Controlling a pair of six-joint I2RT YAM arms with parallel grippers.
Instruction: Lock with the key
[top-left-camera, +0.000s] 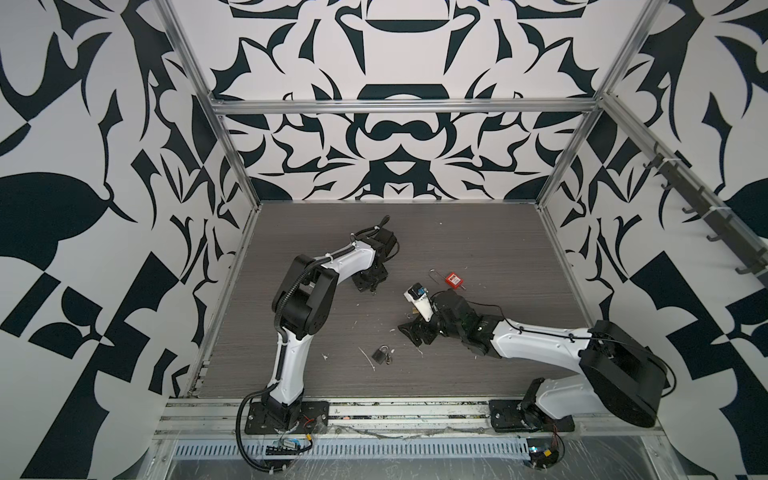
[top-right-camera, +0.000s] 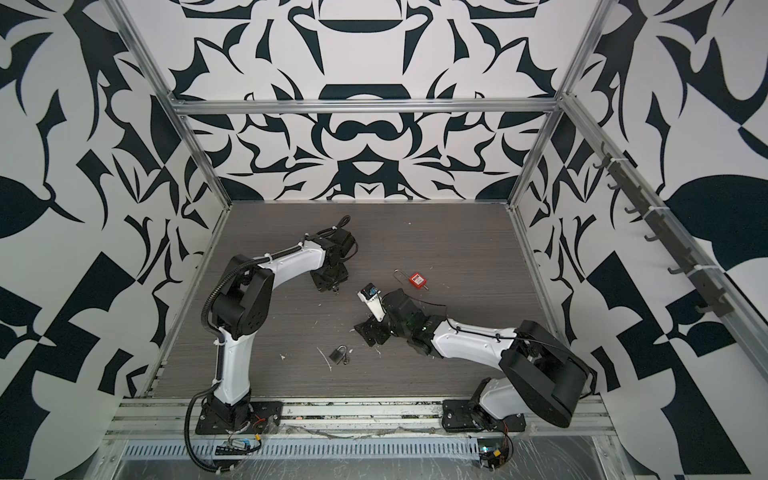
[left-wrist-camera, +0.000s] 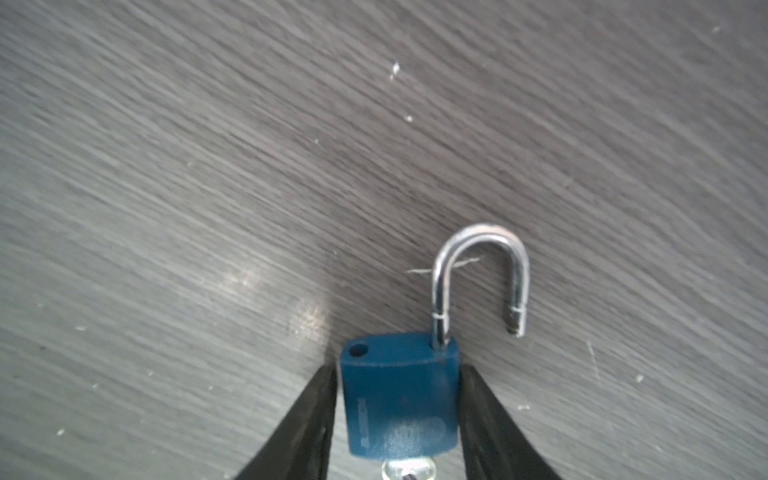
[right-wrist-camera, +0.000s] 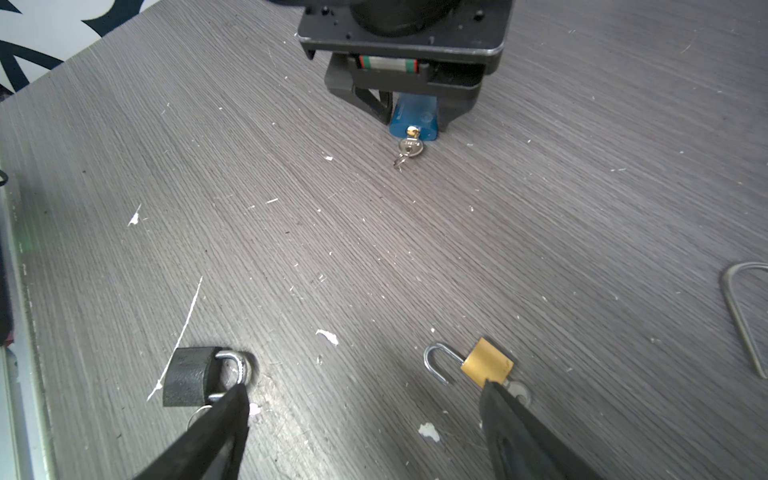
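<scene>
Left gripper (left-wrist-camera: 398, 370) is clamped on the blue padlock (left-wrist-camera: 401, 399), one finger on each flank of the body. The lock lies on the table (right-wrist-camera: 374, 249), near its middle. We see its long axis in line with the fingers. The open shackle (left-wrist-camera: 482, 237) points away from the left wrist, and the key (right-wrist-camera: 410, 146) sits in the bottom keyway, facing the right gripper (right-wrist-camera: 365, 387). That one hovers spread wide and empty, between the dark grey padlock (right-wrist-camera: 187, 376) and the brass padlock (right-wrist-camera: 486, 361).

stereo pair high overhead, wrist cameras close above shared tabletop (top-left-camera: 478, 232)
</scene>
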